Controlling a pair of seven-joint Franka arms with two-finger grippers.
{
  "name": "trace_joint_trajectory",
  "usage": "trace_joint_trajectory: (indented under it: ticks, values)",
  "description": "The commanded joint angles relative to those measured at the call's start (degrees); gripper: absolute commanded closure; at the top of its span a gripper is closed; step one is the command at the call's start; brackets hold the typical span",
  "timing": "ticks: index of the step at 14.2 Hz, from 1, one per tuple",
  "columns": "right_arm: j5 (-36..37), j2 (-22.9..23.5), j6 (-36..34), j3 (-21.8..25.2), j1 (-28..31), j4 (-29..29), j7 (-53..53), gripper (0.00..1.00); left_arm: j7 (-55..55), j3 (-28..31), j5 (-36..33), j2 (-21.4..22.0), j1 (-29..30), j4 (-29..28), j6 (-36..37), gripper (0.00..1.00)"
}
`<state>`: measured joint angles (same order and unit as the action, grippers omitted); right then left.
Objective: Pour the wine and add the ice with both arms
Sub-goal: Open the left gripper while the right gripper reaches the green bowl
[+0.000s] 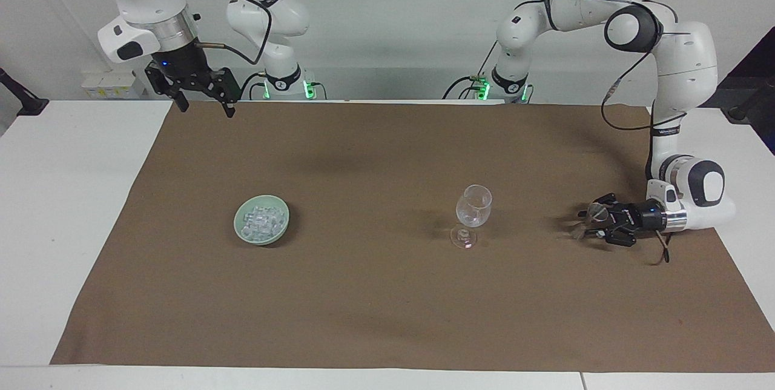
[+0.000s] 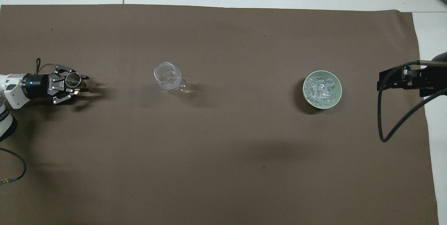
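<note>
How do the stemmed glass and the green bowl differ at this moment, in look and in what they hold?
The stemmed glass is clear and tall on a foot; the green bowl is opaque, pale green and low. The glass looks empty; the bowl holds a heap of ice. The glass stands toward the left arm's end of the brown cloth; the bowl sits toward the right arm's end. Both stand upright on the cloth, with no gripper touching them.

Left gripper [image 1: 590, 224] lies horizontal and low, forearm bent down. Right gripper [image 1: 203, 102] hangs raised, fingers spread, pointing down.
</note>
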<state>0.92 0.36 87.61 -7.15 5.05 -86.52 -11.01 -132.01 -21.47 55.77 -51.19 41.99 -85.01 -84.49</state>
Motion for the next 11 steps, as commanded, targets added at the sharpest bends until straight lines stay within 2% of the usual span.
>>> trace_joint_trajectory:
  ticks: [1,2,4,7,9,11]
  values:
    - [-0.48,-0.27,5.18,-0.41,0.75,-3.73,1.69,0.00,0.87,1.68,-1.71,0.92,0.90,0.81,0.38,0.32]
    - [-0.48,0.08,8.16,-0.41,0.75,-5.57,1.69,0.00,0.87,2.30,-2.41,1.35,0.90,1.60,0.38,0.28]
    - [-0.40,1.30,13.09,-0.41,0.31,-9.27,1.17,0.00,1.22,3.27,-6.35,3.45,0.47,4.67,0.47,0.27]
    - [-0.13,3.77,20.47,-0.41,-0.30,-14.98,1.08,0.00,7.71,4.94,-11.29,7.85,0.02,4.86,0.38,0.27]
    - [0.57,5.70,25.65,-0.41,-0.30,-18.58,1.16,0.00,10.35,4.86,-12.17,10.05,-0.59,4.77,0.47,0.27]
    - [0.92,7.98,29.80,-0.41,-0.30,-20.44,1.17,0.00,17.54,4.95,-12.52,13.64,-2.95,4.68,0.81,0.25]
